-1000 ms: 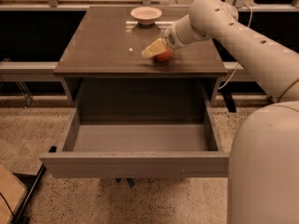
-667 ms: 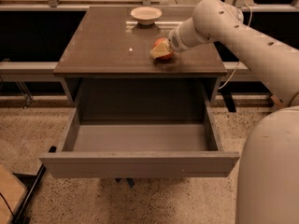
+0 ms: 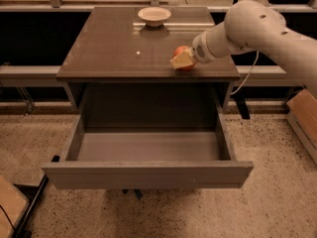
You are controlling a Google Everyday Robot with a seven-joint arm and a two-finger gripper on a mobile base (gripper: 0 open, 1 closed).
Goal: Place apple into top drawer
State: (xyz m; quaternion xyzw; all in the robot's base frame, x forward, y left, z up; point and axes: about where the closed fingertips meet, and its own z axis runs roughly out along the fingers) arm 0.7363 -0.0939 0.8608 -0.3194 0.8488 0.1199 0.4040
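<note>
Now the gripper (image 3: 184, 59) reaches in from 3 o'clock and clasps the apple (image 3: 180, 51) at the cabinet's (image 3: 109, 48) front edge, 5 o'clock from the bowl (image 3: 154, 16). That looks handy for lowering it into the open drawer (image 3: 148, 175) at 6 o'clock. Since a second ago, apple and gripper have shifted slightly toward 3 o'clock.
</note>
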